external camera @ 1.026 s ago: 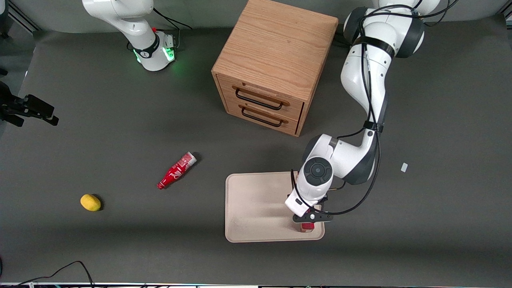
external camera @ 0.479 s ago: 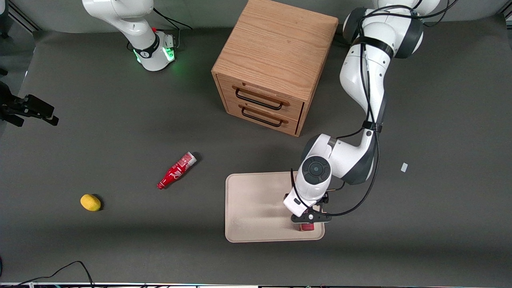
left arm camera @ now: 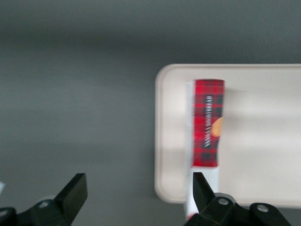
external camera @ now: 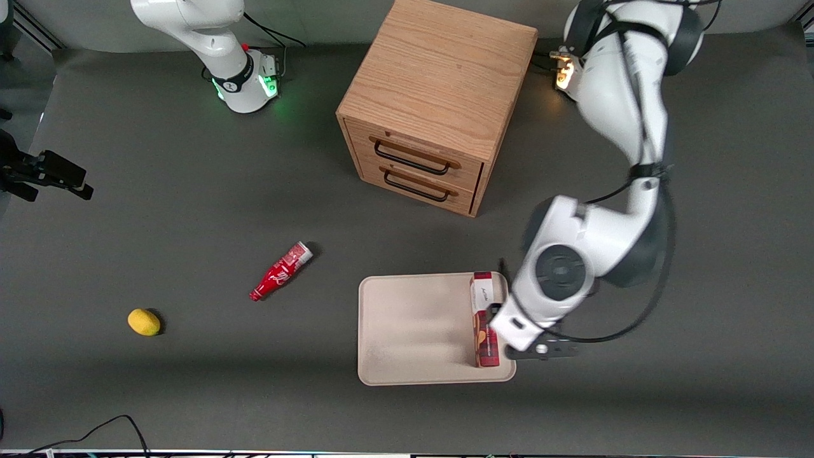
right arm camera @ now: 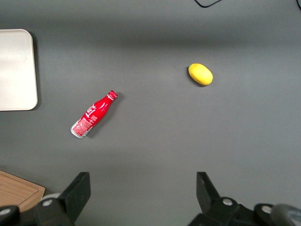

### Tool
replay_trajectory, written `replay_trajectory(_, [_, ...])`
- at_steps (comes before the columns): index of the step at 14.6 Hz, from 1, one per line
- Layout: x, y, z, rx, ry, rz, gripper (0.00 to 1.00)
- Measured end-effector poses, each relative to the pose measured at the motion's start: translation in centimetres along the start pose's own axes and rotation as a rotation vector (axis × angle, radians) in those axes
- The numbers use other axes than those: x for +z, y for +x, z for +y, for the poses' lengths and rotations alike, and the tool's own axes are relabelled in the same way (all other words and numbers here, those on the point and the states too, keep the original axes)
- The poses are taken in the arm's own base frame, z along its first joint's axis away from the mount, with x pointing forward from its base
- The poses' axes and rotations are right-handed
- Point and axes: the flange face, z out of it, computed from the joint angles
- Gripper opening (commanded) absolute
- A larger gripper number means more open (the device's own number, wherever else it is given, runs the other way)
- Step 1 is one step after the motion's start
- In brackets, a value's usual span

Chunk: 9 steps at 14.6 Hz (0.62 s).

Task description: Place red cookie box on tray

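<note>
The red cookie box [external camera: 484, 318] lies flat on the cream tray [external camera: 413, 331], along the tray's edge toward the working arm's end. In the left wrist view the plaid box [left arm camera: 208, 125] rests lengthwise just inside the tray's rim [left arm camera: 162, 141]. My left gripper [left arm camera: 137, 188] hangs open above that rim and the bare table beside it, holding nothing. One fingertip [left arm camera: 200, 186] overlaps the box's near end in the picture. From the front, the arm's wrist [external camera: 540, 305] covers the gripper.
A wooden two-drawer cabinet [external camera: 432, 108] stands farther from the front camera than the tray. A red bottle [external camera: 280, 271] and a yellow lemon [external camera: 144, 322] lie on the grey table toward the parked arm's end.
My gripper has let go of the box, risen and shifted toward the working arm's end of the table. The box, mostly covered before, now shows full length on the tray.
</note>
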Motion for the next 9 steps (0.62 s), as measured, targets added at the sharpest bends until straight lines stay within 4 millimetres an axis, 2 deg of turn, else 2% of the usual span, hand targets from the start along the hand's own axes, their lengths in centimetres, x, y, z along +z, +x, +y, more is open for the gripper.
replay_trajectory(2, [-5.4, -0.7, -3.2, 0.03, -0.007, 0.014, 1.0])
replay_trajectory(3, [-6.9, -1.3, -4.7, 0.048, -0.008, 0.014, 1.0])
replay_trajectory(6, [-8.7, -3.7, -10.4, 0.084, -0.012, -0.019, 1.0])
replay_trajectory(9, [-10.5, -7.4, -15.4, 0.119, -0.018, -0.042, 1.0])
